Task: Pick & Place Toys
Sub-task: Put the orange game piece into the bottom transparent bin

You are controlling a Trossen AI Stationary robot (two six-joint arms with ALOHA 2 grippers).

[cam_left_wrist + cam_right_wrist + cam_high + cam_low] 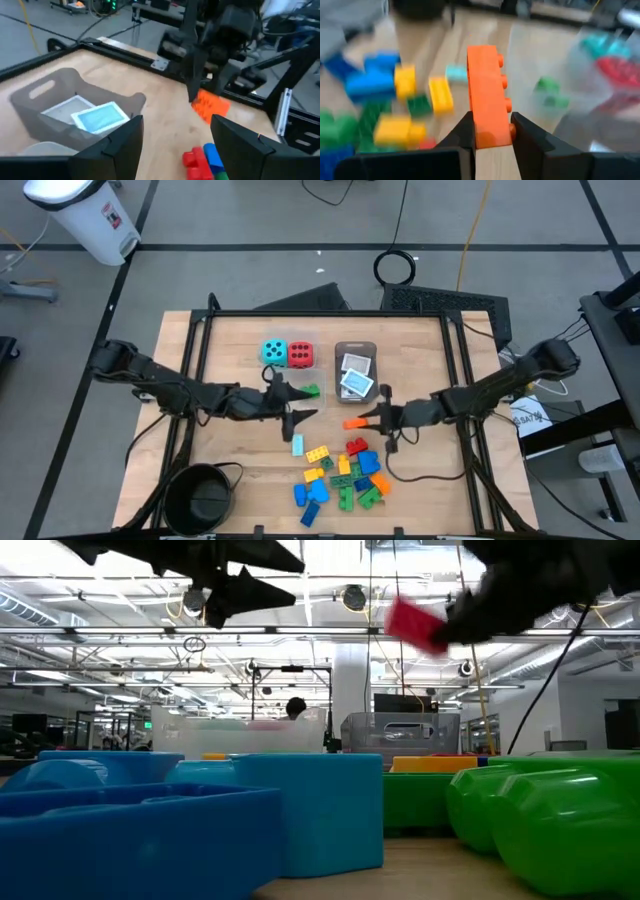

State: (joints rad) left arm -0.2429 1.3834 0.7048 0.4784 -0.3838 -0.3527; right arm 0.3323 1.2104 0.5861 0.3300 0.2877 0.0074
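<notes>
Carrying an orange brick [489, 95], the right gripper [383, 418] has its fingers closed tight on one end of the brick, and the brick sticks out ahead of them, lifted clear of the desk [240, 350]. That puts the task in its transport step: one toy picked, not yet placed. Below and behind this gripper lies the pile of loose bricks [345, 472]; ahead of it, across a bare stretch of wood, sit the red die [300, 354] and teal die [273, 352] in a clear tub with a green brick [313, 390] just beside them, and off to one side the grey tray [356, 369] holding white cards. The left gripper [296, 416] hovers opposite, fingers spread open and empty. Next, I judge, the brick must be handed over to the left gripper in mid-air; which container it is meant for cannot be told.
</notes>
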